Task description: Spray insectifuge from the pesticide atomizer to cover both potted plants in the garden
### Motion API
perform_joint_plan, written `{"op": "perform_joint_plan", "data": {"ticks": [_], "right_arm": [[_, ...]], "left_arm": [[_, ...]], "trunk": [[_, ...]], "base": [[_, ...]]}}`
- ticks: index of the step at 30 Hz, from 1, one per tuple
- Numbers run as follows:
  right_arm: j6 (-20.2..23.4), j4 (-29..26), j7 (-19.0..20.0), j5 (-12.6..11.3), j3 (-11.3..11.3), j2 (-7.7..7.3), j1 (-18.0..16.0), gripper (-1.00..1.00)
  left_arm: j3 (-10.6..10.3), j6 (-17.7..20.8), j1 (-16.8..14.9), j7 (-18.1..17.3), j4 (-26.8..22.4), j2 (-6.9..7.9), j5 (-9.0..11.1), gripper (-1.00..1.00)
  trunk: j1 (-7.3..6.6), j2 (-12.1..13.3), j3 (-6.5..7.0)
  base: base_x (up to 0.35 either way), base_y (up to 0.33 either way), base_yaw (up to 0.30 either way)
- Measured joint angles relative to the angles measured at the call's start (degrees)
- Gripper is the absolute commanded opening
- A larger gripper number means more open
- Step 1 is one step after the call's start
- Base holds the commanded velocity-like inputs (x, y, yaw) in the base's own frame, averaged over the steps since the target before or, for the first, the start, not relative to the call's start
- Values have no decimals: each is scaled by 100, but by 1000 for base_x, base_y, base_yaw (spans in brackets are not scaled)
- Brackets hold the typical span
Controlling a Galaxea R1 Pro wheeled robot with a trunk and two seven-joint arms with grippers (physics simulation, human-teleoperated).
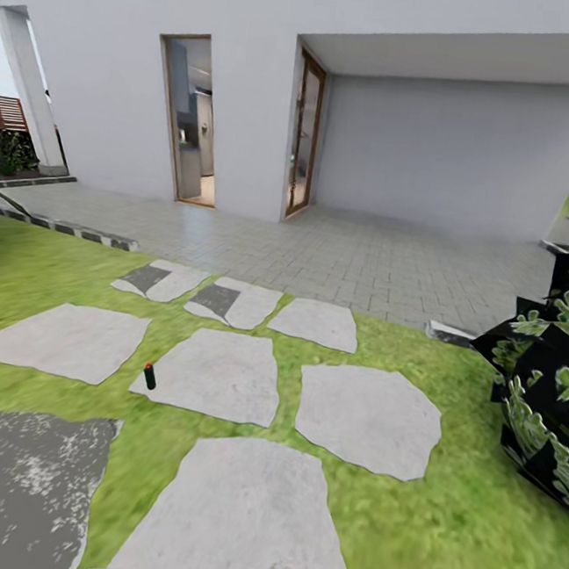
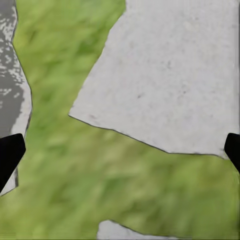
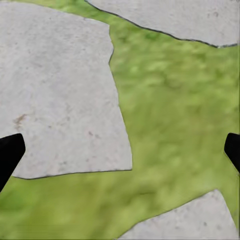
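A tiny upright bottle (image 1: 149, 376), dark with a reddish top, stands on a middle stepping stone (image 1: 212, 373), at its left corner; it is too small to tell if it is the pesticide atomizer. The potted plants are out of view. In the left wrist view my left gripper (image 2: 120, 152) is open, its black fingertips (image 2: 10, 155) far apart over grass and a stone. My right gripper (image 3: 120, 152) is open too, with its fingertips (image 3: 9, 152) above grass and stepping stones. Neither holds anything.
A big dark-leaved shrub (image 1: 547, 385) stands at the right. Several grey stepping stones cross the lawn toward a paved terrace (image 1: 323, 254) and a white house with a doorway (image 1: 190, 119). A mottled grey paved patch (image 1: 14, 483) lies at the near left.
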Motion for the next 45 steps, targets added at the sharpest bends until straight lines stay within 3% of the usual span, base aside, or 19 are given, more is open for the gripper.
{"op": "perform_joint_plan", "data": {"ticks": [15,45], "right_arm": [[0,2,2,0,-3,1,-2,100],[-1,12,0,0,-2,2,-2,100]], "left_arm": [[0,0,1,0,-1,7,0,100],[0,1,2,0,-2,8,0,100]], "trunk": [[0,0,0],[0,0,0]], "base": [[312,-132,22],[312,-142,267]]}}
